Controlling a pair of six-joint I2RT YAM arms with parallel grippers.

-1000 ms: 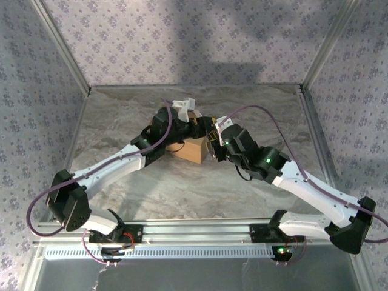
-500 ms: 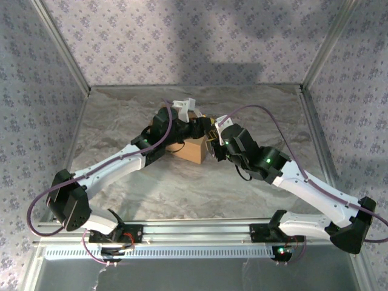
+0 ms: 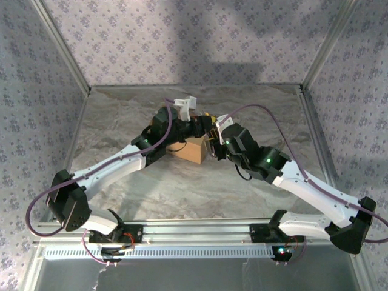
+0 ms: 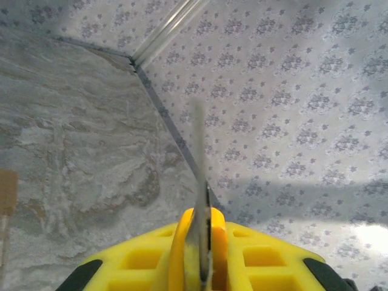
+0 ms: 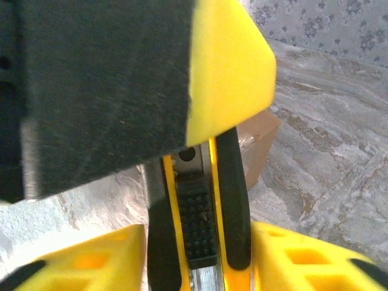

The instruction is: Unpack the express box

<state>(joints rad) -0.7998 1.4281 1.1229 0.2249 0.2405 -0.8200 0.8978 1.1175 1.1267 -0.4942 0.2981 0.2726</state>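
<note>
From above, the express box [image 3: 189, 150] sits in the middle of the table [image 3: 260, 121], and the left gripper [image 3: 197, 125] and right gripper [image 3: 212, 140] meet just over its far right corner. In the left wrist view, the yellow fingers [image 4: 254, 267] are clamped on a utility knife [image 4: 197, 163] (seen edge-on, thin). In the right wrist view, the fingers [image 5: 303, 257] stand apart on either side of the knife's handle; whether they press it I cannot tell. The box lies just beyond, to the right.

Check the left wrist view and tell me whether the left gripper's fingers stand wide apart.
No: on the left gripper the yellow fingers are pressed together on a thin strip standing up between them.
</note>
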